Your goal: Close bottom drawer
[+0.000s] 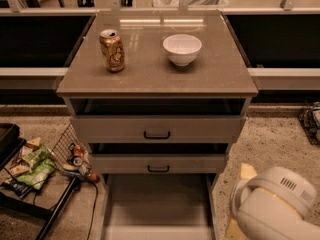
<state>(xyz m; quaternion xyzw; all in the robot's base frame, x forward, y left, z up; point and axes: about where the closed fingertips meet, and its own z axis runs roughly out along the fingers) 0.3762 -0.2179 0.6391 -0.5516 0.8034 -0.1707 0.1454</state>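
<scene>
The bottom drawer (156,204) is pulled far out of the cabinet. Its long plain grey-beige tray runs down to the frame's lower edge, and its front panel and handle are cut off there. The two drawers above it, the top one (157,129) and the middle one (158,163), each stand slightly open and carry a black handle. My arm's white rounded housing (275,206) and my gripper's yellow fingers show, at the lower right beside the tray. My gripper is open.
On the cabinet top (150,76) stand a gold drink can (112,50) and a white bowl (182,48). A wire rack with snack bags (35,165) sits on the floor at the left. Speckled floor lies on both sides.
</scene>
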